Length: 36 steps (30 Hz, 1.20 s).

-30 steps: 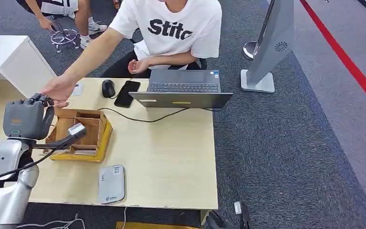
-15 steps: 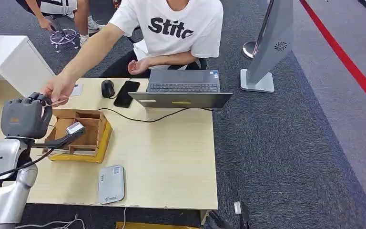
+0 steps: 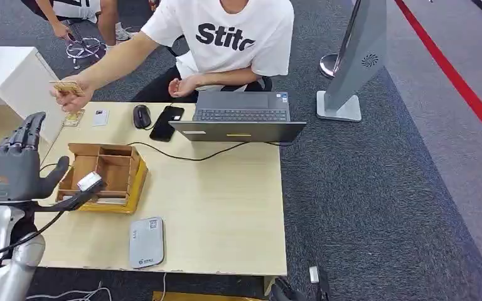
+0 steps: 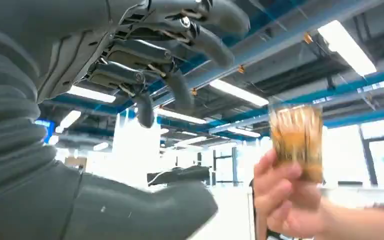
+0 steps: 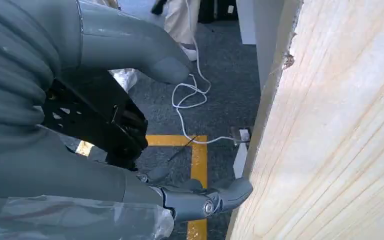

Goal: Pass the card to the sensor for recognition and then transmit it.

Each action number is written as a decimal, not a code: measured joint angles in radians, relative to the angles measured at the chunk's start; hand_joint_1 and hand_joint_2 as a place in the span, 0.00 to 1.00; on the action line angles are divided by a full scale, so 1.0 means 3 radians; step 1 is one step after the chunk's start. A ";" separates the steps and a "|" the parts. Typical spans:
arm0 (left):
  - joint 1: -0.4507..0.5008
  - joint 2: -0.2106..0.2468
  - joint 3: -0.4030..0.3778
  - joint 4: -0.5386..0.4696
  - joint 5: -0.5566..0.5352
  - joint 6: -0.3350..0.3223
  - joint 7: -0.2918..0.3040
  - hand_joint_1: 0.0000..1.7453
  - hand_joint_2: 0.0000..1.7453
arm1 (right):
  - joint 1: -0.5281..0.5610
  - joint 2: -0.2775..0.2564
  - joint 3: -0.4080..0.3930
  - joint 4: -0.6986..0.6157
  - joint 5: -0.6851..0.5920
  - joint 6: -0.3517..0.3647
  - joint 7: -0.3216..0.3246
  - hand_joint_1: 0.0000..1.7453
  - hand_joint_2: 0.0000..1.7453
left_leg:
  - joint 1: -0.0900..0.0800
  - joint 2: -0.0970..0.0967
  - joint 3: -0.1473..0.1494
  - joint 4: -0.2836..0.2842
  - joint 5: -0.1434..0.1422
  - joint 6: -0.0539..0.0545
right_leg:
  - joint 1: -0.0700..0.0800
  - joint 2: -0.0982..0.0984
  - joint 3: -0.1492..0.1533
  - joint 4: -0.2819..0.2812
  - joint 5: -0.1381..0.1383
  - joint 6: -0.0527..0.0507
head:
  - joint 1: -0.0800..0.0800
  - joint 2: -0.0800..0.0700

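Note:
A person's hand (image 3: 75,99) holds the tan card (image 3: 66,86) up beyond the table's far left corner. My left hand (image 3: 16,166) is raised below it and apart from it, fingers spread, holding nothing. The left wrist view has the same card (image 4: 296,142), blurred, in the person's fingers (image 4: 280,200), beyond my open left hand (image 4: 145,65). The grey card sensor (image 3: 147,241) lies flat near the table's front edge. My right hand (image 5: 105,125) hangs beside the wooden table edge (image 5: 340,125), empty, fingers loosely apart.
A wooden divided box (image 3: 103,175) sits right of my left hand. Two more cards (image 3: 72,118) lie at the far left of the table. A laptop (image 3: 241,119), phone (image 3: 167,123), mouse (image 3: 142,116) and cable sit before the seated person (image 3: 226,44). A grey stand (image 3: 351,69) rises on the carpet.
The person has taken the card from my left hand and lifted it up and away. My left hand has opened and risen a little, toward me.

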 joint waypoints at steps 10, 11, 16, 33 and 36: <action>0.1098 -0.0787 0.0563 -0.1071 0.2493 -0.0021 -0.1123 0.00 1.00 | 0.0096 -0.0029 -0.0165 0.0004 -0.0116 -0.0031 -0.0162 0.00 1.00 | -0.0003 0.0000 -0.0004 0.0000 -0.0011 0.0011 | -0.0003 -0.0005 0.0003 -0.0005 -0.0007 0.0009 | -0.0003 0.0000; 0.1181 -0.0902 0.0647 -0.1142 0.2922 -0.0331 -0.1174 0.00 1.00 | 0.0109 -0.0038 -0.0188 0.0005 -0.0126 -0.0031 -0.0179 0.00 1.00 | -0.0004 0.0000 -0.0003 0.0000 -0.0012 0.0012 | -0.0003 -0.0005 0.0003 -0.0005 -0.0007 0.0009 | -0.0004 0.0000; 0.1395 -0.1380 0.1179 -0.1323 0.3766 -0.1449 -0.1242 0.00 1.00 | 0.0155 -0.0072 -0.0301 0.0005 -0.0149 -0.0029 -0.0197 0.00 1.00 | -0.0004 -0.0003 -0.0003 0.0000 -0.0012 0.0012 | -0.0004 -0.0007 0.0003 -0.0005 -0.0008 0.0011 | -0.0004 0.0000; 0.1873 -0.2187 0.2121 -0.0888 0.5331 -0.1834 -0.1145 1.00 1.00 | 0.0301 -0.0083 -0.0576 0.0028 -0.0296 0.0239 -0.0375 1.00 1.00 | -0.0005 -0.0012 0.0000 0.0000 -0.0019 0.0015 | -0.0004 -0.0016 0.0008 -0.0006 -0.0017 0.0016 | -0.0005 0.0000; 0.1951 -0.2229 0.2031 -0.0614 0.5434 -0.1571 -0.1259 1.00 1.00 | 0.0335 -0.0092 -0.0612 0.0039 -0.0297 0.0287 -0.0387 1.00 1.00 | -0.0006 -0.0013 0.0000 0.0000 -0.0019 0.0015 | -0.0004 -0.0017 0.0009 -0.0007 -0.0018 0.0017 | -0.0001 0.0000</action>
